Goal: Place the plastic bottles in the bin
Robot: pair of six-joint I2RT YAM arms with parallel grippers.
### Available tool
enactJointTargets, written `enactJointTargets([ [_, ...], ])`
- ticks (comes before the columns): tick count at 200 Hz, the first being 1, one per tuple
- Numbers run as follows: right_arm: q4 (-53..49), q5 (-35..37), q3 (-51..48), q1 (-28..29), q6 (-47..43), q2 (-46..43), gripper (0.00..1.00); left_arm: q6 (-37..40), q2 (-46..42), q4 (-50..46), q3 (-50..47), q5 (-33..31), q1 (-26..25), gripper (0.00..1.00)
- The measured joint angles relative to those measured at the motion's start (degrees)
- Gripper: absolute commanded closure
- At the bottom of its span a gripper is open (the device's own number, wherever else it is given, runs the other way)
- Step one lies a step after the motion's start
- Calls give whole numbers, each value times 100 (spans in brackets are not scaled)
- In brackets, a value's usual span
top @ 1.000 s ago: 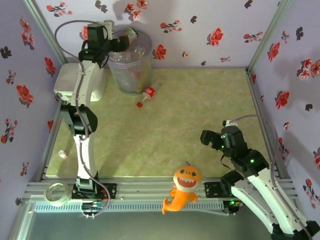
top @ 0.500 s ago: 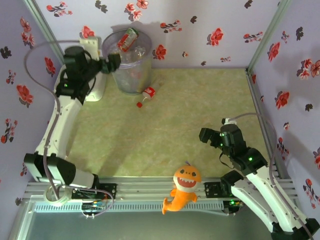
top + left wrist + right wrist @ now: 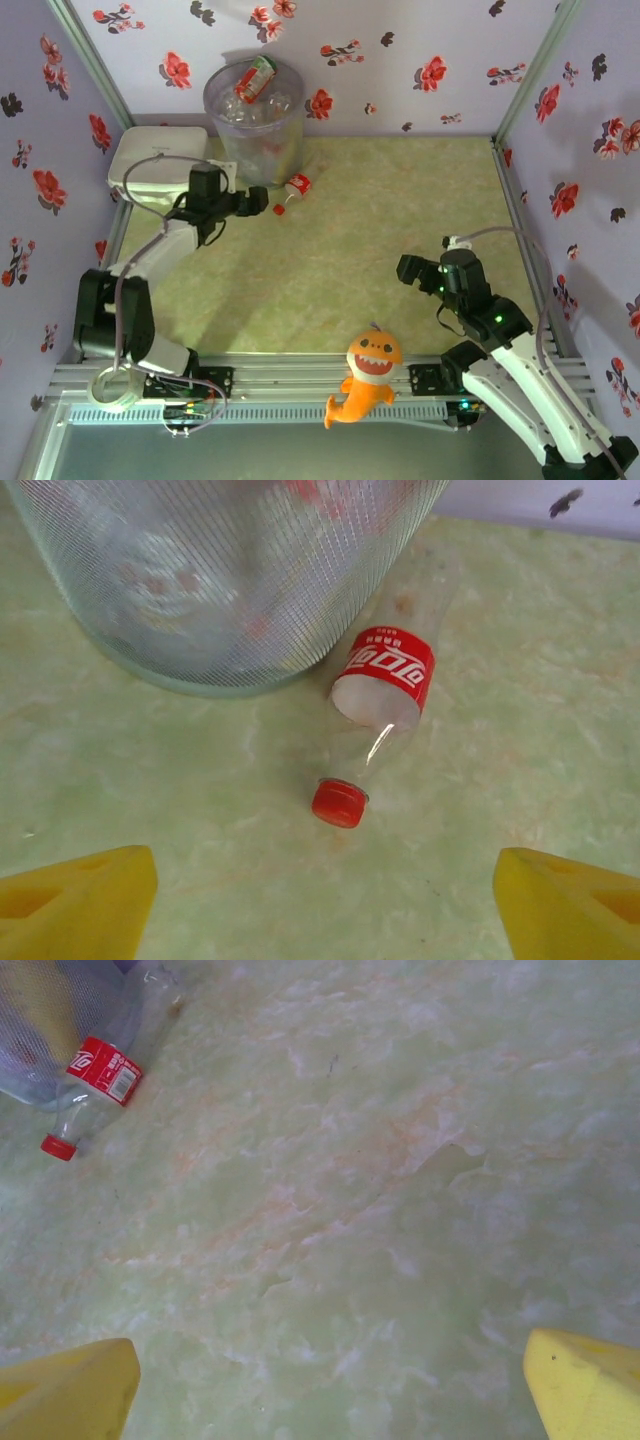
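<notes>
The left gripper (image 3: 258, 204) had come down from the rim of the bin (image 3: 250, 145) to a point still well above the table, just in front of the bin's foot. A second before it had been up at the rim, and half a second before it had been beside the bin's left wall. A red-labelled bottle (image 3: 258, 78) lay on top of the heap inside the bin, so that drop looked finished and the arm appeared to be lining up for another.

The lying bottle (image 3: 385, 685) rested on its side, touching the bin's base at its front right. Its red cap (image 3: 338, 803) pointed away from the bin toward the gripper. It had not shifted across the three overhead pictures. In the left wrist view the yellow fingers (image 3: 80, 905) stood wide apart and empty, short of the cap, with nothing gripped yet.

The right gripper (image 3: 412, 272) sat well apart from the bin, off to its front right. Its fingers (image 3: 585, 1380) were spread wide over bare table, in nearly the same pose as earlier. Once this bottle was in, the task would probably be close to done.
</notes>
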Motion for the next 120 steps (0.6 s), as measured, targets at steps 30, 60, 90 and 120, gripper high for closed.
enactJointTargets([
  [30,-44,2,0,0,-2,-129,1,-179,1003,431,125,7,-184,23],
  [60,-208,22,0,0,-4,-286,1,-304,1757,691,313,-37,-321,23],
  [90,-334,50,0,0,-4,-494,1,-535,2249,1034,494,-96,-398,23],
  [120,-398,50,0,0,-4,-496,1,-822,2680,1388,664,-293,-470,25],
])
